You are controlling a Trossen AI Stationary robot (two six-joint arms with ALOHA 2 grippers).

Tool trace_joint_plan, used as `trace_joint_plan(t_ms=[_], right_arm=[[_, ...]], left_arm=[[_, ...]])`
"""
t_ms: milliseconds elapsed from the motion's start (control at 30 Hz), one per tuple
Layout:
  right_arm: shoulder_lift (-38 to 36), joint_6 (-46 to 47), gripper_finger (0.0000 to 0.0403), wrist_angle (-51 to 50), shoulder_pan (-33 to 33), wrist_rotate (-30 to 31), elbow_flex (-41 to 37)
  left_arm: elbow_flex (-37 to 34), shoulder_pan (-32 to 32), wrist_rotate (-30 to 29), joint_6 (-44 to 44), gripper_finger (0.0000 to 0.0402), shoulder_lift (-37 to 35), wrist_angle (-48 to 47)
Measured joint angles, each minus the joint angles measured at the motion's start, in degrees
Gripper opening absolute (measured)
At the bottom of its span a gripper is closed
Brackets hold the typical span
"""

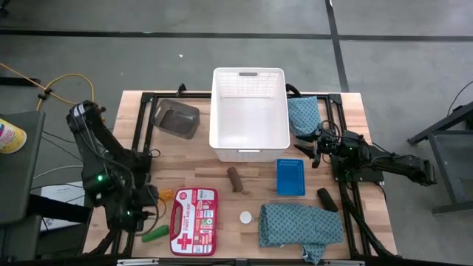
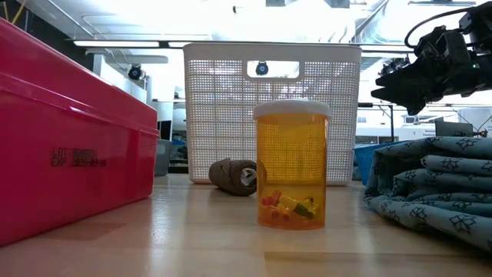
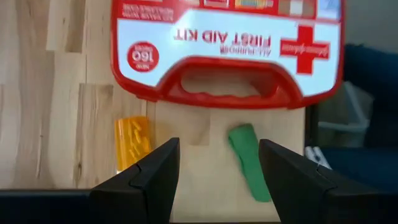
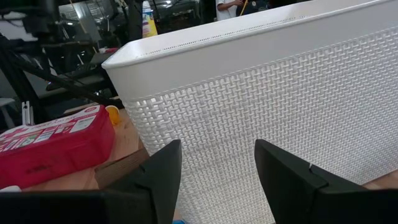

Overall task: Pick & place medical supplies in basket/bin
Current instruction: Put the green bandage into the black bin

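Note:
The white basket [image 1: 249, 111] stands at the table's far middle, and the small grey bin [image 1: 177, 118] is to its left. One teal cloth [image 1: 303, 114] lies right of the basket, another [image 1: 299, 225] near the front right. A brown roll [image 1: 235, 179], a black roll [image 1: 327, 199] and a white-capped orange bottle [image 2: 292, 165] rest on the wood. My left gripper [image 1: 140, 216] is open near the front left, facing the green piece [image 3: 249, 158] and a lying orange bottle [image 3: 132, 143]. My right gripper [image 1: 307, 150] is open, off the table, facing the basket's wall [image 4: 249, 124].
A red first aid kit [image 1: 194, 222] lies near the front edge, just right of my left gripper. A flat blue tray [image 1: 290, 176] sits between the brown roll and the black roll. Black frame rails [image 1: 347, 199] run along the table's sides.

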Motion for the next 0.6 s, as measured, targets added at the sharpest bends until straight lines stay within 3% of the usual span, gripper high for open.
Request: trace_joint_plan(t_ms=[400,600], right_arm=[[0.0,0.0,0.0192,0.0,0.0,0.0,0.0],[0.0,0.0,0.0192,0.0,0.0,0.0,0.0]], left_arm=[[0.0,-3.7,6.4,-1.6,0.0211,13.0,9.1],[0.0,-3.7,7.7,-8.2,0.0211,15.5,9.6]])
